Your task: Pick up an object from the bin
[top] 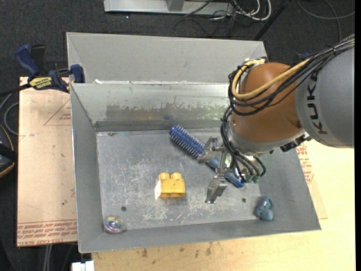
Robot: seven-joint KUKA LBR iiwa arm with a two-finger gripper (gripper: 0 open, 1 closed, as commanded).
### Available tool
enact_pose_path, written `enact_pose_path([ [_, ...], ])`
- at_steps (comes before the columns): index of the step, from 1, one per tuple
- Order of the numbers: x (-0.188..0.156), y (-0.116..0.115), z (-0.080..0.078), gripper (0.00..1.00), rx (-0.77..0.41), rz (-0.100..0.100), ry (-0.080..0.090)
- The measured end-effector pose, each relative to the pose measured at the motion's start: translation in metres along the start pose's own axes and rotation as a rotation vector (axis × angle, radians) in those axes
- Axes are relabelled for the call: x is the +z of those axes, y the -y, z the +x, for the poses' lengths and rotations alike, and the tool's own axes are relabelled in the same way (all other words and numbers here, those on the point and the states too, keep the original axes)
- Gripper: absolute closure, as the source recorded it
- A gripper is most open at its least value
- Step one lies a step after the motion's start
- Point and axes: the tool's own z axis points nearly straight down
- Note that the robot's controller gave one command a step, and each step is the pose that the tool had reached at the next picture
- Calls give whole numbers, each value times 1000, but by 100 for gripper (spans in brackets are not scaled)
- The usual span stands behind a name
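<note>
Blue brush (pixel 186 140) lies centre-right on the bin (pixel 130 168) floor, handle end under the gripper (pixel 214 169) — fingers (pixel 214 191) spread either side, not closed — so nothing gripped or lifted yet; closing and lifting remain, I'd judge.

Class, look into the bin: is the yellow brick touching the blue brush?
No, the yellow brick lies apart from the blue brush, with a stretch of bare bin floor between them.
</note>
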Motion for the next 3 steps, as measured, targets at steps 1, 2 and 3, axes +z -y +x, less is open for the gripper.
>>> enact_pose_path([
  [1,117,-75,-30,0,-160,-2,5],
  [2,114,-73,-31,100,-156,0,9],
  [3,-3,-78,-15,100,-145,-1,17],
])
